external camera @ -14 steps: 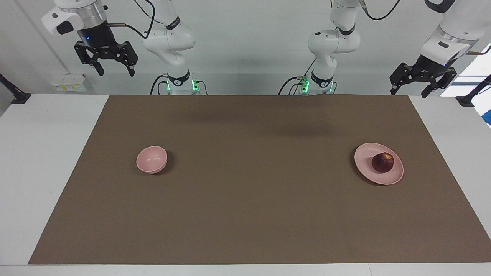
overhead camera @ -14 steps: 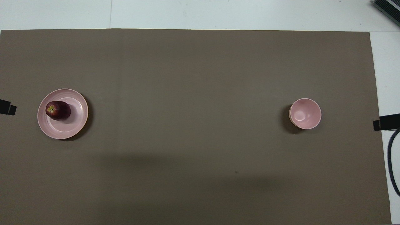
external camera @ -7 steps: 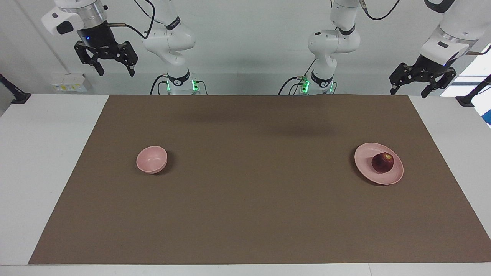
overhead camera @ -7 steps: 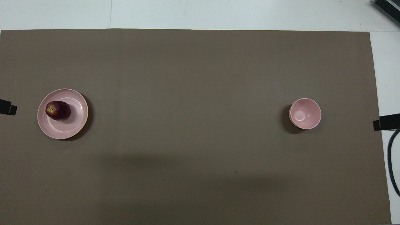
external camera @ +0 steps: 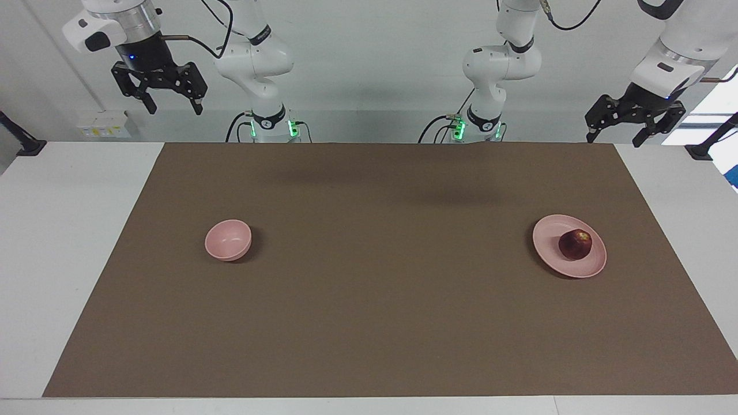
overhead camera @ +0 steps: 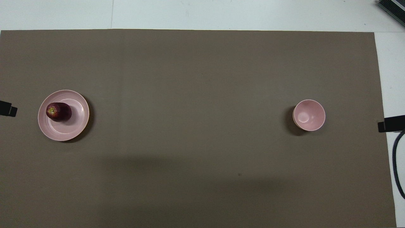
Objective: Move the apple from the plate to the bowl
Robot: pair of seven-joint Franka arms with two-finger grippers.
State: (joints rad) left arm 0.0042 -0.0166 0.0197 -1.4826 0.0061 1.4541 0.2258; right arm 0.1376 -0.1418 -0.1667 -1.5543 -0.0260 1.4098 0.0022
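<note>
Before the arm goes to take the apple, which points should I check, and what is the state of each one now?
1. Apple lies on the plate, nothing over it: ok.
2. Bowl stands upright with nothing inside: ok.
3. Brown mat between plate and bowl has nothing on it: ok.
4. Left gripper is raised at the plate's end of the table, fingers open, holding nothing: ok.
5. Right gripper waits raised at the bowl's end, fingers open, holding nothing: ok.
6. Whether the apple would roll when touched: cannot tell.
</note>
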